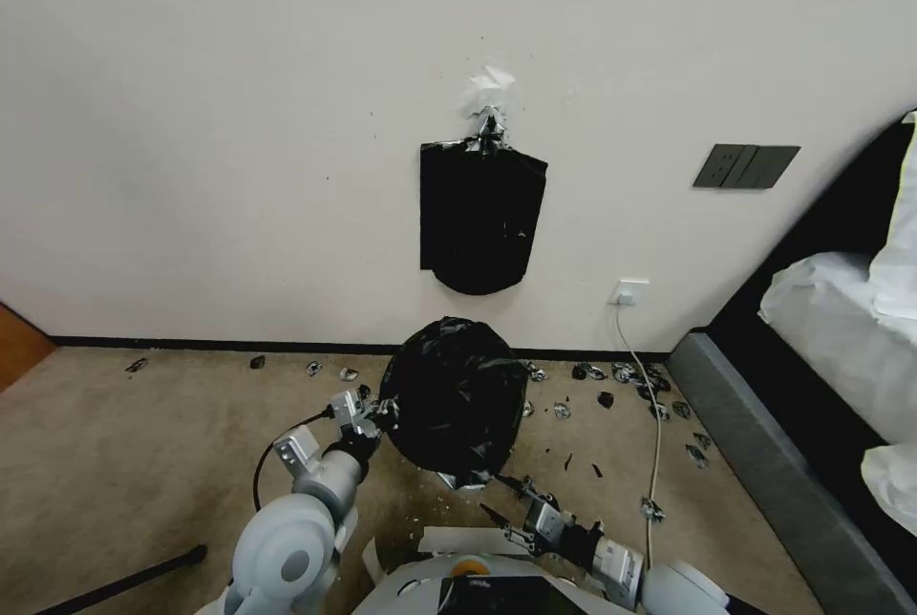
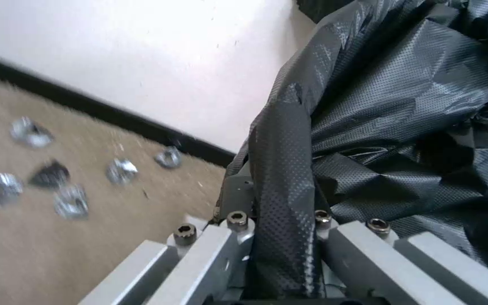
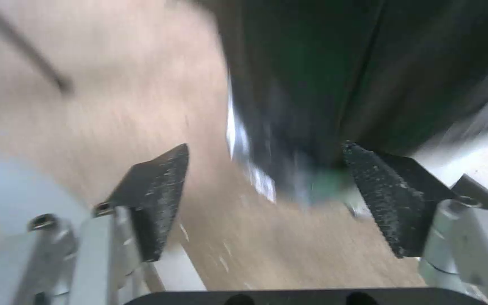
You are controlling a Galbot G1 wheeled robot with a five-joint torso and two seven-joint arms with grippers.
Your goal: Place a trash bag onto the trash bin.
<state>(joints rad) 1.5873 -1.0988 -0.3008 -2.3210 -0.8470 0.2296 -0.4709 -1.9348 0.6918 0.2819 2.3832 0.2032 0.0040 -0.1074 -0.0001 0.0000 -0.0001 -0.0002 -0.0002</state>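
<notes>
While the bag is spread in front of the wall, the step in hand appears to be drawing its mouth over the bin's rim. On the left of the head view, bare carpet [image 1: 143, 443] runs to a dark skirting board, with small silvery and black scraps [image 1: 330, 370] scattered along it. Next comes the left gripper [image 1: 368, 416], raised at the bag's left edge. In the left wrist view its jaws are closed on a gathered fold of the trash bag [image 2: 289, 178], the plastic pinched tight between them. At the centre, the trash bag [image 1: 457, 400] billows as a rounded, crinkled black shape just above the floor; the trash bin cannot be made out, and is judged to sit under or behind the bag. Higher on the wall hangs a flat, smooth black pack of bags [image 1: 480, 219]. Lower and to the right, the right gripper [image 1: 506, 498] is held near the bag's bottom edge, its jaws open and holding nothing; the right wrist view shows dark plastic just ahead of them. Further right, a white cable [image 1: 652, 424] drops from a wall socket, and a bed [image 1: 841, 309] stands at the edge.

For a good result, the left grip should be kept firm, the loose right edge should be caught, and both sides pulled apart evenly so the thin plastic is not torn.
</notes>
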